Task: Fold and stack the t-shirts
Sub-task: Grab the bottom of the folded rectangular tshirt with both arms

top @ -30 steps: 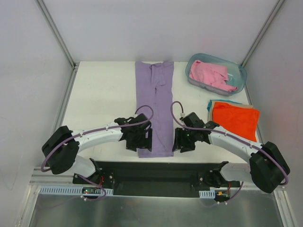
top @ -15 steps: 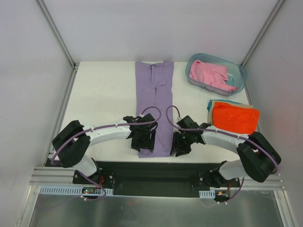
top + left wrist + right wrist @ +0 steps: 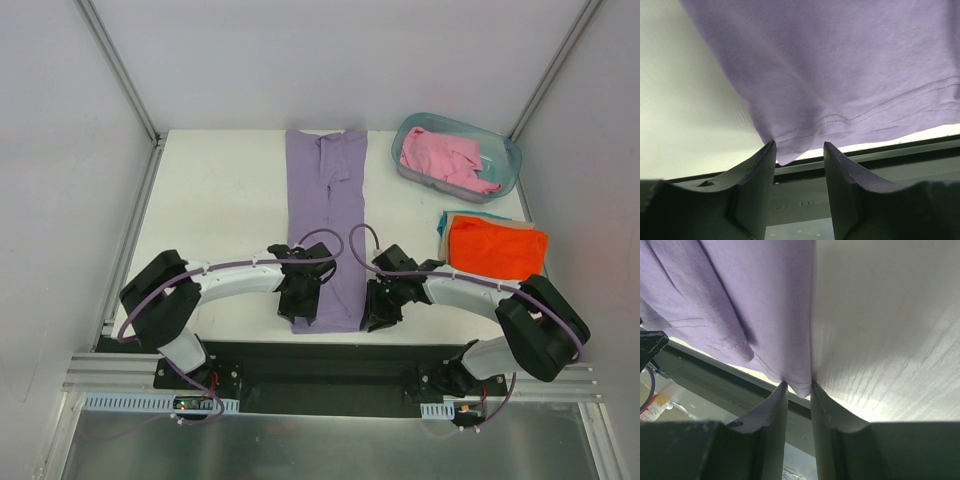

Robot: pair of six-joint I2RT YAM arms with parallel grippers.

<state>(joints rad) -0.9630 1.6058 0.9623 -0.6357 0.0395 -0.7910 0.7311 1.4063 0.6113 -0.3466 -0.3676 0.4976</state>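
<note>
A lavender t-shirt [image 3: 328, 200] lies folded into a long strip down the middle of the white table [image 3: 220, 200]. My left gripper [image 3: 300, 302] is at its near left corner. In the left wrist view the left gripper [image 3: 799, 147] is open, and the hem corner of the lavender t-shirt [image 3: 840, 75] reaches between the tips. My right gripper [image 3: 378, 305] is at the near right corner. In the right wrist view the right gripper [image 3: 798, 385] has its jaws narrow but apart around the corner of the lavender t-shirt [image 3: 740, 300]. An orange t-shirt [image 3: 497, 250] lies folded on a teal one [image 3: 443, 224].
A translucent blue-green tub [image 3: 512, 160] at the back right holds a crumpled pink t-shirt [image 3: 445, 160]. A black rail [image 3: 330, 360] runs along the table's near edge just below the shirt's hem. White walls stand on the left, back and right.
Both grippers have moved down and inward onto the near corners of the lavender shirt. Both pairs of jaws have narrowed around the hem.
</note>
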